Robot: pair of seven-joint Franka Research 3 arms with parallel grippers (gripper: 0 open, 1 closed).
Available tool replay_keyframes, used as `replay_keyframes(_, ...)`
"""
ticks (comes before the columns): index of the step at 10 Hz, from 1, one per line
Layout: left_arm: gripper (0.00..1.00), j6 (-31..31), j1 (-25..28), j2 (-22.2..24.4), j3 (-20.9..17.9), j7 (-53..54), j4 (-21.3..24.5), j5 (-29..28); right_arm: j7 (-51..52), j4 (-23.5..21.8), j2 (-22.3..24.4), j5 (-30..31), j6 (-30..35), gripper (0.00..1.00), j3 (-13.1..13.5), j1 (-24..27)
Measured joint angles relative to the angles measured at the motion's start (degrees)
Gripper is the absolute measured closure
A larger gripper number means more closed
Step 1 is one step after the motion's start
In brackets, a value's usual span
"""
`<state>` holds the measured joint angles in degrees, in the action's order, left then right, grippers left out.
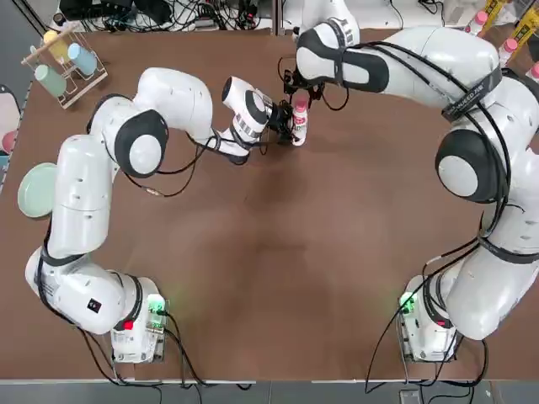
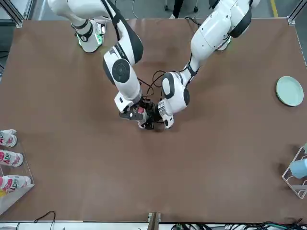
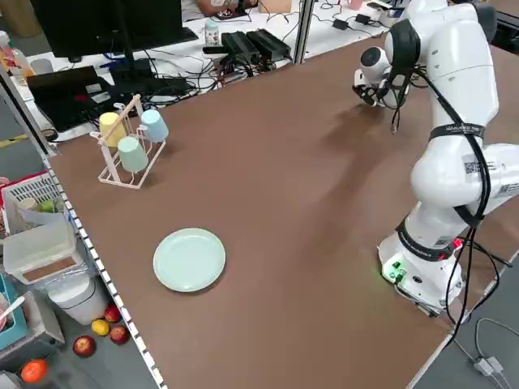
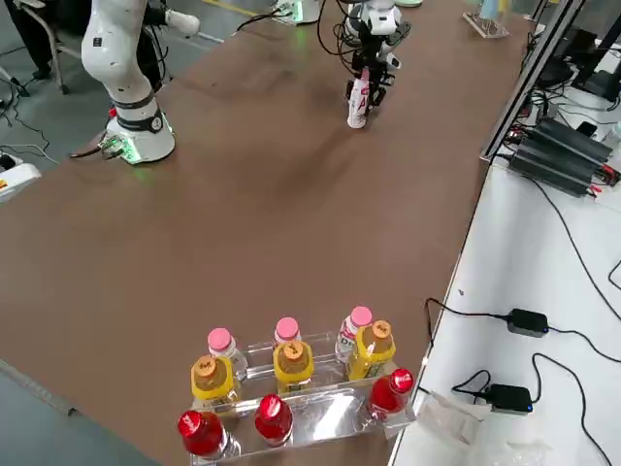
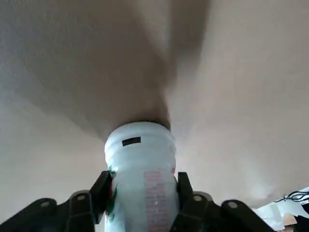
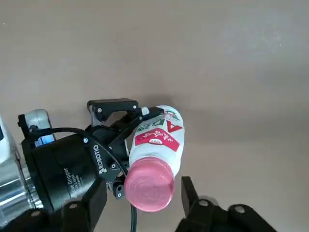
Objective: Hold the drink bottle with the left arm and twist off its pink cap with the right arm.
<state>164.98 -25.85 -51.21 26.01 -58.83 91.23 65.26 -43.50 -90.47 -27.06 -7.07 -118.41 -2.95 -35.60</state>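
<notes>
Running from the arm bases at the bottom edge of the top view, the brown table (image 1: 278, 278) lies bare across the lower and middle frame, wide room on all sides. Farther up, just above centre, the bottle (image 1: 299, 124) stands upright on the table. The left gripper (image 1: 278, 118) reaches in slanting downward from the frame's left, its jaws clamped on the bottle's body. The right gripper (image 6: 145, 191) comes down from above, its fingers partly open either side of the cap (image 6: 148, 184); they stand apart from it, gripping nothing. In the top view's left edge a green plate (image 1: 35, 189) sits well apart from the arms, and a cup rack (image 1: 63, 63) fills the upper left corner. More bottles (image 1: 509, 46) stand at the upper right edge. Beyond the far edge lie cables and gear.
</notes>
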Motion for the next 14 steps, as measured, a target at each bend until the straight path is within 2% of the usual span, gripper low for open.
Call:
replay_keyframes(1, 0.40, 0.00, 0.00, 0.00, 0.00, 0.00, 0.00, 0.00, -0.01, -0.12, 0.00, 0.00, -0.02, 0.36, 0.01, 0.00)
replay_keyframes(6, 0.40, 0.00, 0.00, 0.00, 0.00, 0.00, 0.00, 0.00, -0.05, -0.29, 0.00, 0.00, -0.05, 0.41, 0.21, 0.23)
replay_keyframes(8, 0.40, 0.00, -0.01, 0.00, 0.00, 0.00, -0.01, 0.00, -0.19, -0.28, 0.00, -0.05, -0.14, 0.52, 0.23, 0.28)
replay_keyframes(14, 0.40, 0.00, -0.02, 0.00, -0.01, 0.00, -0.02, 0.00, -0.40, -0.28, 0.00, -0.13, -0.18, 0.52, 0.24, 0.28)
